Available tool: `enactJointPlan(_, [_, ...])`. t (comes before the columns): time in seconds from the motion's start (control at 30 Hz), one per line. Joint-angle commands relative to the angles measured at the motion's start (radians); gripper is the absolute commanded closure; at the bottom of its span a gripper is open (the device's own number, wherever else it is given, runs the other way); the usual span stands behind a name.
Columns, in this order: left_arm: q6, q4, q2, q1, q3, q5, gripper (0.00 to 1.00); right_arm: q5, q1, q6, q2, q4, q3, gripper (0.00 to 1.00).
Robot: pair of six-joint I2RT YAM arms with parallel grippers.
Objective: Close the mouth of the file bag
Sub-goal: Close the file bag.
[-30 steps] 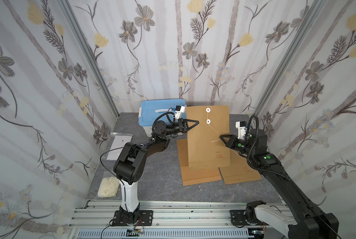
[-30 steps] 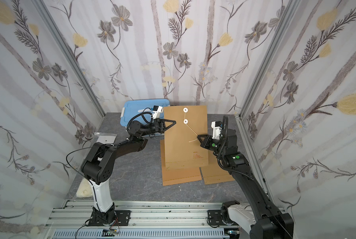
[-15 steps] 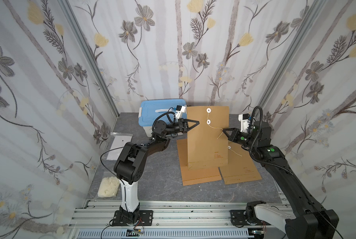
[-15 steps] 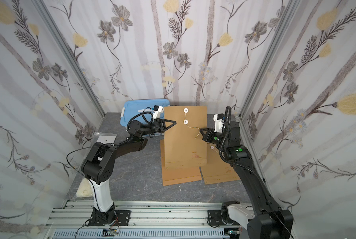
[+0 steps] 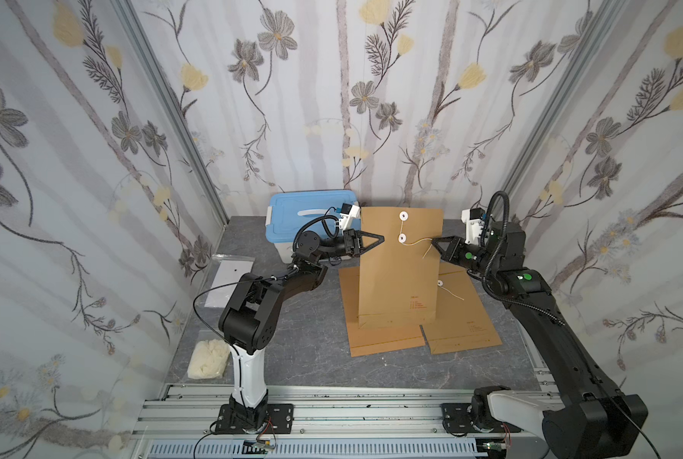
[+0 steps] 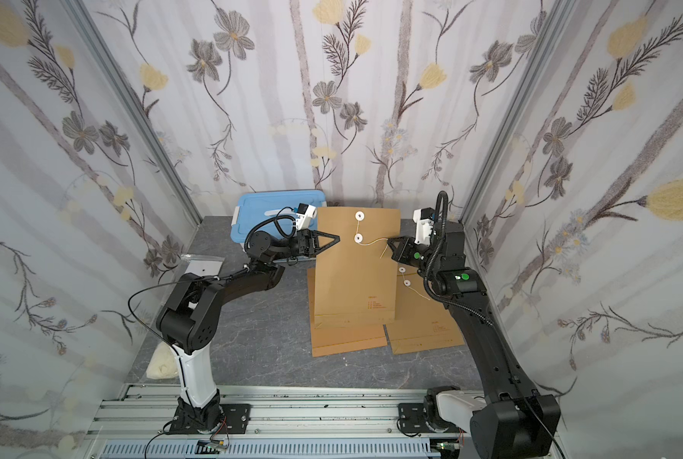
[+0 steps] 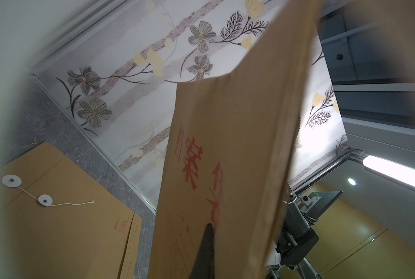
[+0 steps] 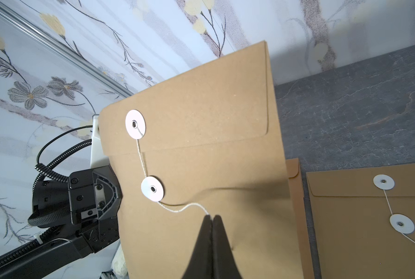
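Note:
A brown file bag [image 5: 399, 278] [image 6: 355, 278] is held upright above the table, flap folded down. My left gripper [image 5: 381, 238] [image 6: 337, 238] is shut on its left edge; in the left wrist view one finger [image 7: 207, 232] lies on the printed face of the file bag [image 7: 225, 145]. A white string [image 8: 184, 208] runs from the upper disc [image 8: 135, 124] down round the lower disc [image 8: 152, 189]. It then leads out to my right gripper [image 8: 211, 215] [image 5: 433, 241] [image 6: 388, 241], which is shut on the string near its free end, level with the lower disc.
Two more brown file bags [image 5: 383, 337] [image 5: 467, 318] lie flat beneath and to the right of the held one. A blue lidded box [image 5: 304, 222] stands at the back behind my left gripper. A clear sleeve [image 5: 228, 286] and a white lump [image 5: 208, 359] lie at the left.
My right gripper has risen along the bag's right edge with the string, from below the lower disc to level with it. The left gripper and the bag have stayed put.

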Motion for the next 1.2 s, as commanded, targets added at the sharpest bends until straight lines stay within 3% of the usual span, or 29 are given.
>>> enactJointPlan(0.0, [-0.018, 0.024, -0.011, -0.003, 0.009, 0.031, 1.00, 0.016, -0.005, -0.017, 0.007, 0.009, 0.013, 1.00])
enactJointPlan(0.8, [0.135, -0.155, -0.028, -0.072, 0.045, 0.119, 1.00, 0.070, -0.021, -0.030, 0.004, -0.065, 0.079, 1.00])
enactJointPlan(1.17, [0.387, -0.501, -0.069, -0.123, 0.087, 0.159, 1.00, 0.051, -0.022, -0.016, 0.011, -0.055, 0.093, 1.00])
